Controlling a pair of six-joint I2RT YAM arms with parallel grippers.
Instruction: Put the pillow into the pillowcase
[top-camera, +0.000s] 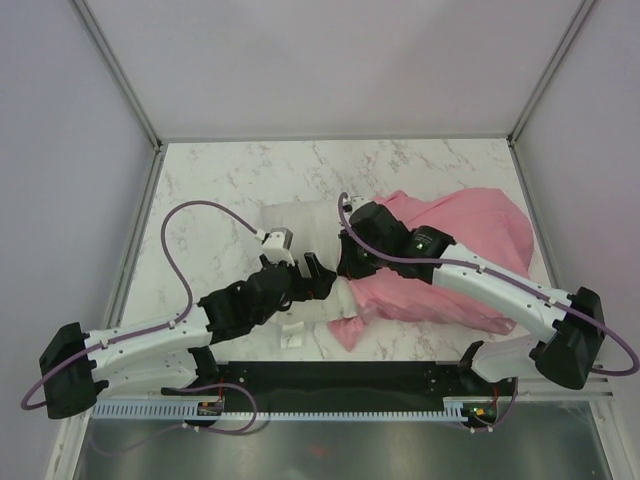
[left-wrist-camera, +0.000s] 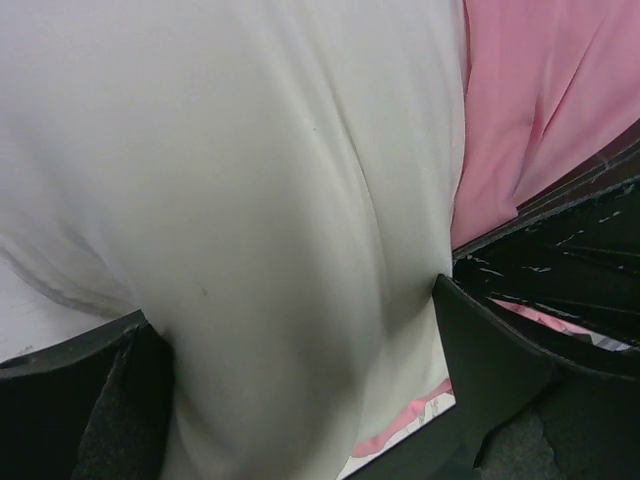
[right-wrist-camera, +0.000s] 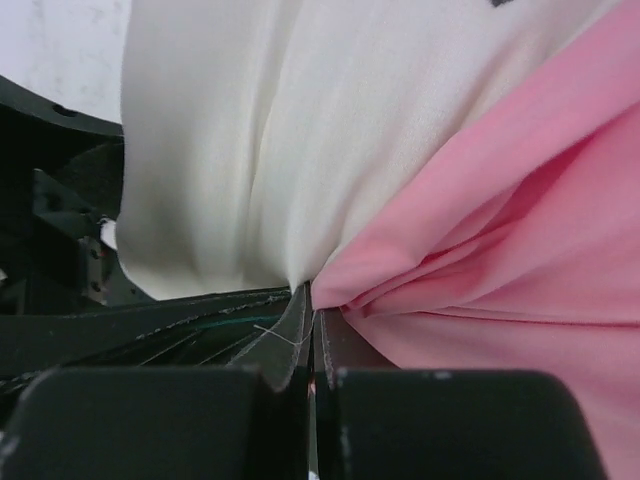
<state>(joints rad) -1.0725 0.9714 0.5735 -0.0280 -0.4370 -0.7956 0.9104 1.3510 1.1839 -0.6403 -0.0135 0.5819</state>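
Pink satin pillowcase (top-camera: 460, 240) lies bunched by the table's (top-camera: 200, 180) right edge, with the white pillow (top-camera: 305, 222) touching it mid-table. Right gripper (right-wrist-camera: 312, 325) is pinched tight where they meet (on the hem, I'd guess); left gripper (left-wrist-camera: 300, 390) straddles the pillow, jaws wide. Lift the hem clear before pushing.

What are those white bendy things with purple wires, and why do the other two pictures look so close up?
They are robot arms, a left arm and a right arm, bolted to a marble table. One picture looks down from a camera above. The other two come from little cameras on the wrists, so everything looks huge. On the table lie a white pillow and a shiny pink pillowcase. The left fingers stand wide open with the pillow between them. The right fingers are pinched shut just where white meets pink; which cloth they hold, I cannot tell.
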